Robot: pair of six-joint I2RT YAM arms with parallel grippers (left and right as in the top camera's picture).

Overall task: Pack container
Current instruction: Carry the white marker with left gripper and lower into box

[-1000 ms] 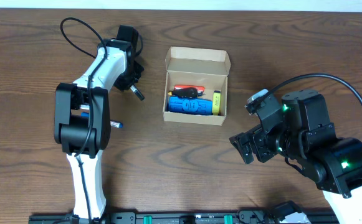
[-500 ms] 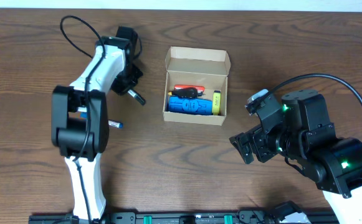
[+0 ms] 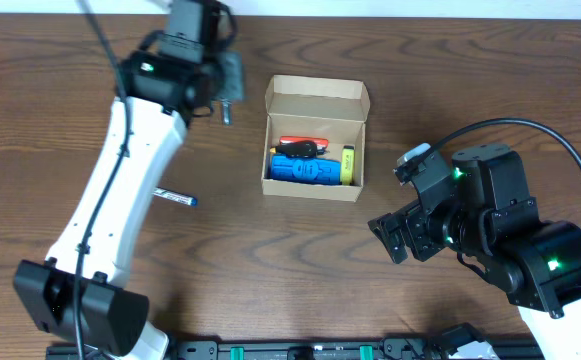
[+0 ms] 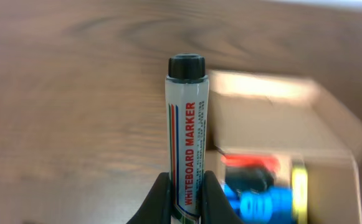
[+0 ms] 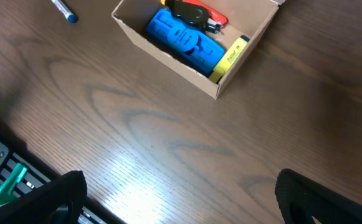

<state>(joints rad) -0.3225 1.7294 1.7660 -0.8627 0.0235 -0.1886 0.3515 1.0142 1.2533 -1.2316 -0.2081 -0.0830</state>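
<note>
while left tool pinches marker, container long axis runs left-right

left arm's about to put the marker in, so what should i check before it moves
1. Grip: left gripper shut on the whiteboard marker. Ok.
2. Cardboard box lid open. Ok.
3. Room inside: bare strip behind the blue ribbed object. Ok.
4. Marker above the box: in the overhead view it is left of the box. Not ok.
5. Right gripper open, well clear of the box. Ok.
</note>
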